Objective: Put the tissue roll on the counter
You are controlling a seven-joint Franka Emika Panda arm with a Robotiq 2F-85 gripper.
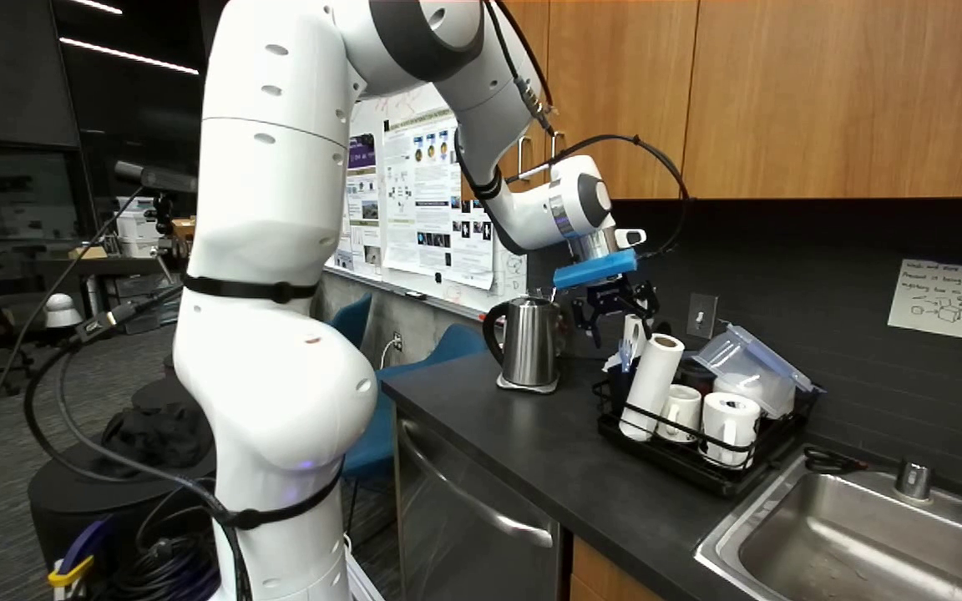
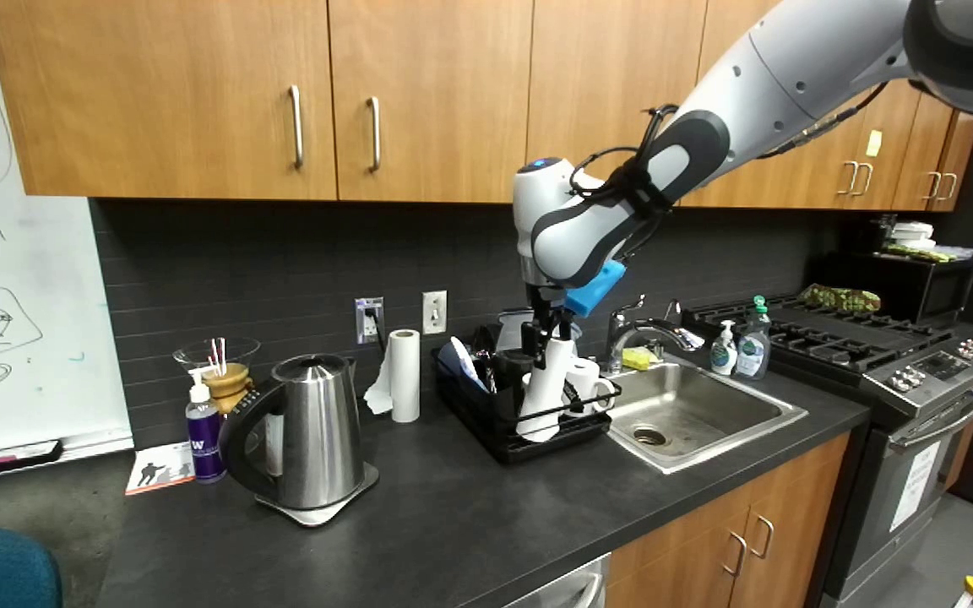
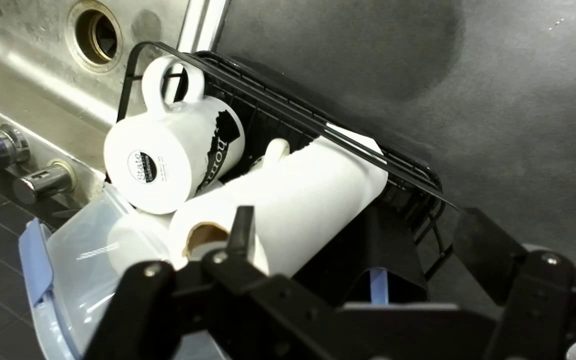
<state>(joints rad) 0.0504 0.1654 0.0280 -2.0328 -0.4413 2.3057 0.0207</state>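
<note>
A white tissue roll (image 1: 652,388) leans tilted in the black dish rack in both exterior views (image 2: 544,388). In the wrist view the roll (image 3: 303,200) lies aslant with its brown core end toward me. Another white roll (image 2: 405,376) stands upright on the dark counter (image 2: 419,515) by the wall. My gripper (image 1: 621,334) is open above the rack, at the leaning roll's upper end. In the wrist view one finger overlaps the roll's end and the other is over the rack's edge, so the gripper (image 3: 360,232) spans a dark utensil cup. I cannot tell whether a finger touches the roll.
The black rack (image 2: 495,426) also holds white mugs (image 3: 168,150), a clear container with a blue-edged lid (image 3: 93,250) and a utensil cup (image 3: 393,250). A steel kettle (image 1: 529,342) stands on the counter. The sink (image 2: 706,414) adjoins the rack. Wooden cabinets (image 2: 436,101) hang above.
</note>
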